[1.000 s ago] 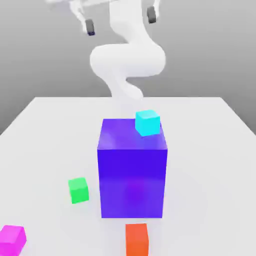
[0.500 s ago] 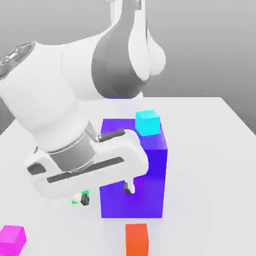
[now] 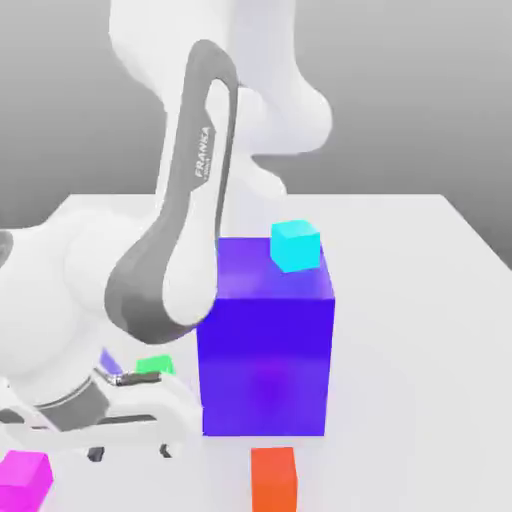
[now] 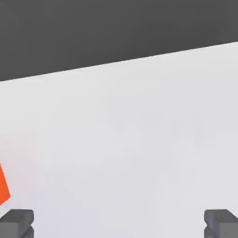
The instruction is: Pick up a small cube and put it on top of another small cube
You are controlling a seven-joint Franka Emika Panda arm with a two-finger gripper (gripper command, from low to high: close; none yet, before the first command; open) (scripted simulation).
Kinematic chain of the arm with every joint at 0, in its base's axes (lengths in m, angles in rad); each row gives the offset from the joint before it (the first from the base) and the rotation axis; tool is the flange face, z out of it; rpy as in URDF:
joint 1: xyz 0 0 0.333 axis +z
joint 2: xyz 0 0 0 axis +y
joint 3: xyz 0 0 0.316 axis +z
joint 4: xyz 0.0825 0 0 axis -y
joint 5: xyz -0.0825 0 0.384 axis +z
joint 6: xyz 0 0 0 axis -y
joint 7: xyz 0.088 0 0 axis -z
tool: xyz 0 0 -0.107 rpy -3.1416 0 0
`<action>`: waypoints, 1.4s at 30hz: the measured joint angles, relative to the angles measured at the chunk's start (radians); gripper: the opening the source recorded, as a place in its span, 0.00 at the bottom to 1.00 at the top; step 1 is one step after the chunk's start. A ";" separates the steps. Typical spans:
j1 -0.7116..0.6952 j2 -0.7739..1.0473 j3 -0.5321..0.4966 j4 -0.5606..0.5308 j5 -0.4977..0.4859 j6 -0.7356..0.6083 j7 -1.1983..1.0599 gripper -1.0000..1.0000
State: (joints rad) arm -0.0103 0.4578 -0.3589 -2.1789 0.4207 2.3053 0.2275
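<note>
While our pincer (image 3: 130, 453) hangs released just above the desk (image 3: 420, 330), we see the pink cube (image 3: 24, 478) just beside it. Our green cube (image 3: 155, 365) sits half hidden behind the arm, near the purple-blue block (image 3: 265, 350).

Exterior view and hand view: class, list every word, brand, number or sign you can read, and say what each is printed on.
"FRANKA" runs lengthwise in white letters on the grey band of the robot arm.
A smaller line of print sits beside it on the same band, too small to read.
No writing shows on the cubes, the large block or the table.
</note>
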 joint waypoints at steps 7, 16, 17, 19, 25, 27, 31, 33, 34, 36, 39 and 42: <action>0.010 -0.002 -0.068 -0.014 -0.096 0.154 -0.033 0.50; -0.125 0.116 0.010 -0.012 0.026 0.391 -0.183 0.00; -0.125 0.116 0.010 -0.012 0.026 0.391 -0.183 0.00; -0.125 0.116 0.011 -0.012 0.026 0.389 -0.183 0.00; -0.066 -0.017 -0.083 -0.033 -0.081 0.277 -0.106 0.00; -0.072 -0.025 -0.120 -0.030 -0.093 0.217 -0.057 0.00; -0.110 0.001 -0.160 -0.059 -0.044 0.135 0.035 0.00; -0.126 0.015 -0.175 -0.076 -0.018 0.099 0.078 0.00; -0.132 0.021 -0.181 -0.084 -0.006 0.081 0.099 0.00; -0.143 0.031 -0.194 -0.101 0.016 0.048 0.141 0.00; -0.150 0.039 -0.212 -0.126 0.042 0.004 0.202 0.00; -0.148 0.037 -0.232 -0.151 0.060 -0.031 0.261 0.00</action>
State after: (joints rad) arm -0.1583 0.4949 -0.5907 -2.3297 0.4803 2.2739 0.4886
